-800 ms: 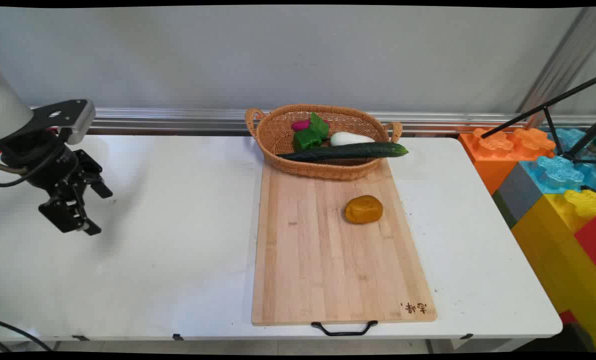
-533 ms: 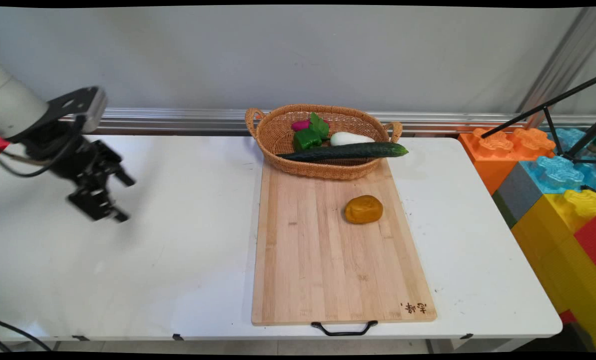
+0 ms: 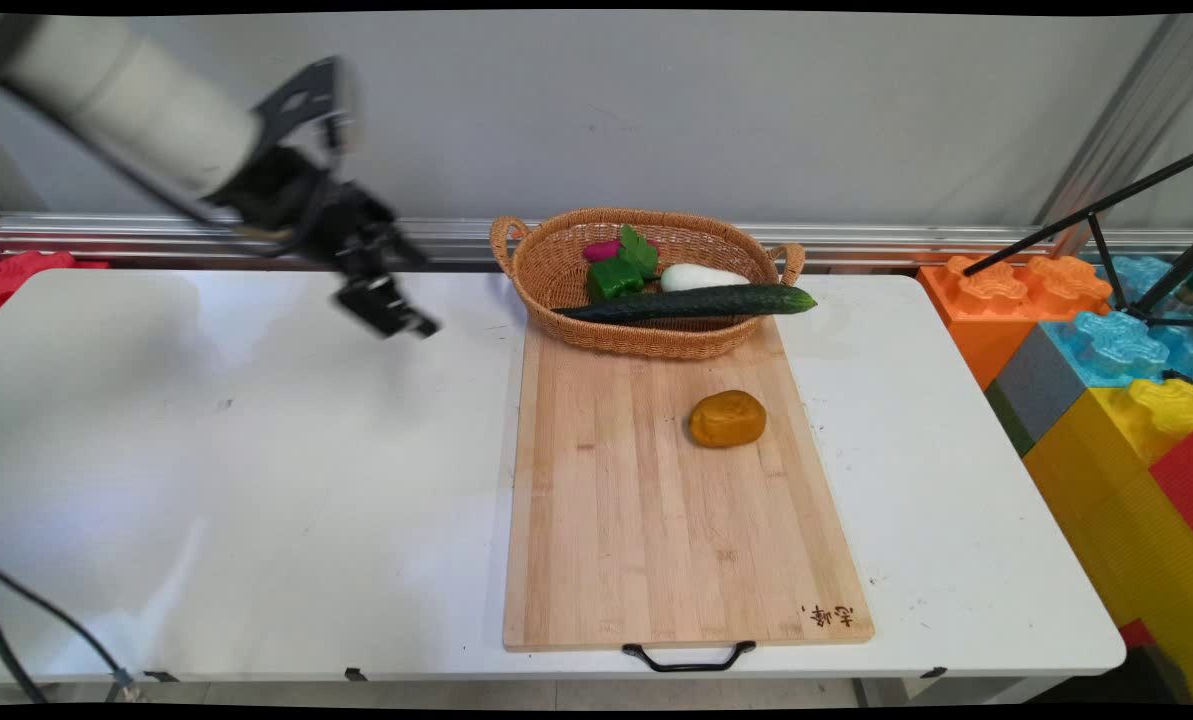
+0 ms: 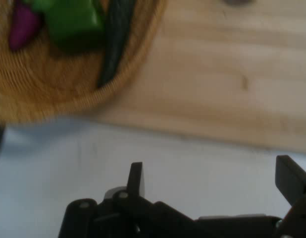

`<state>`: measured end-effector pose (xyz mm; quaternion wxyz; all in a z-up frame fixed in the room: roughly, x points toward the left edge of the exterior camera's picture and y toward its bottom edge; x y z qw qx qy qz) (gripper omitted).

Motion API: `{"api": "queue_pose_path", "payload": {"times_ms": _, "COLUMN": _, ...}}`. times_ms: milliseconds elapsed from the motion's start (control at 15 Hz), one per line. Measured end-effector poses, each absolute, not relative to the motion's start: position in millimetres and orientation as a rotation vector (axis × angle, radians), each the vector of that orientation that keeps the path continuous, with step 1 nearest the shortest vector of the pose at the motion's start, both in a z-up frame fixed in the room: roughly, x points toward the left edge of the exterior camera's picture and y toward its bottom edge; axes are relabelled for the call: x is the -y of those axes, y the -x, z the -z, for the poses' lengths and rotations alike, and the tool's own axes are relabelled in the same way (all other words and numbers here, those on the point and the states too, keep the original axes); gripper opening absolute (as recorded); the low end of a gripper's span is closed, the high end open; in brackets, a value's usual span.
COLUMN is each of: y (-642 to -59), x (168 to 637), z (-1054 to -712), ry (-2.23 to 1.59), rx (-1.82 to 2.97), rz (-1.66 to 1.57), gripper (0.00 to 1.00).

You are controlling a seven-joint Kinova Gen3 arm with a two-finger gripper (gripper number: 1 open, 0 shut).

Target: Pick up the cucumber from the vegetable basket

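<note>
Hanging above the white table [image 3: 256, 480], the gripper [image 3: 396, 300] sits just left of the wicker basket [image 3: 556, 275] in the main view, clear of the surface and holding nothing. The basket stands on the far end of a wooden cutting board [image 3: 646, 520] and holds a long dark cucumber [image 3: 696, 301] whose tip pokes out over the right rim, a green pepper [image 3: 616, 275], a small magenta vegetable [image 3: 602, 250] and a white one [image 3: 701, 277]. An orange-brown lump [image 3: 728, 418] lies alone on the board, nearer than the basket and well apart from the gripper. Dark characters [image 3: 828, 615] are burned into the board's near right corner; they are too small to read. A black handle [image 3: 689, 657] juts from the board's near edge. Large coloured toy blocks [image 3: 1106, 400] are stacked off the table's right end.

In the hand view the gripper [image 4: 212, 178] is spread wide, its two fingers [image 4: 136, 178] standing far apart with bare table between them. Beyond them lie the cutting board [image 4: 232, 74] and the basket [image 4: 69, 94], with the cucumber [image 4: 116, 39], pepper [image 4: 74, 22] and magenta vegetable [image 4: 23, 27] inside.
</note>
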<state>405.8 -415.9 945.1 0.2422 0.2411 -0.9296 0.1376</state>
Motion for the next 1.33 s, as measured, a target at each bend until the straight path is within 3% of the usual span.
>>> {"api": "queue_pose_path", "payload": {"times_ms": 667, "y": -271.1, "x": 530.4, "z": -933.8, "ry": -0.469, "rx": 2.581, "rz": -0.551, "gripper": 1.00}}
{"api": "queue_pose_path", "payload": {"times_ms": 1333, "y": -197.8, "x": 606.8, "z": -863.3, "ry": -0.368, "rx": 2.654, "rz": -0.542, "gripper": 1.00}}
